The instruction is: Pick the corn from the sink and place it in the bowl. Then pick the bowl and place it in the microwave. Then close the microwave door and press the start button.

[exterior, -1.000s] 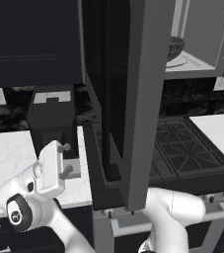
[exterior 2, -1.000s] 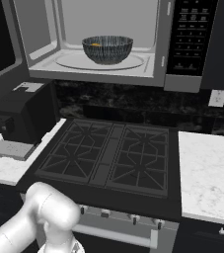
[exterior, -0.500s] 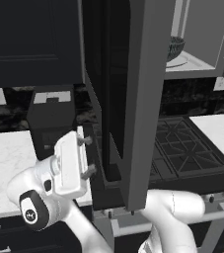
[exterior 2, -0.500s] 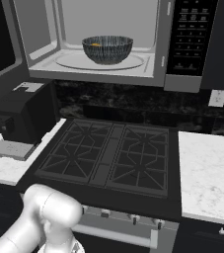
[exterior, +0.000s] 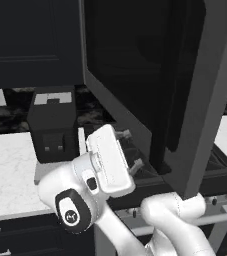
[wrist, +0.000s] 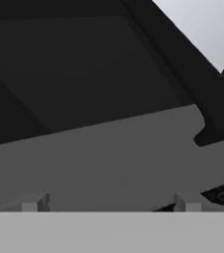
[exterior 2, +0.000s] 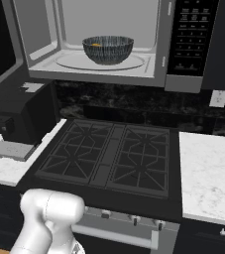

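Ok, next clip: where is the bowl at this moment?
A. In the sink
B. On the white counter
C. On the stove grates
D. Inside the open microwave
D: in the right base view the bowl sits on the turntable inside the microwave, whose door is not yet closed; the stove below it carries nothing.

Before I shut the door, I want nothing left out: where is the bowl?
In the right base view the bowl sits inside the open microwave, centred on its turntable, above the stove.
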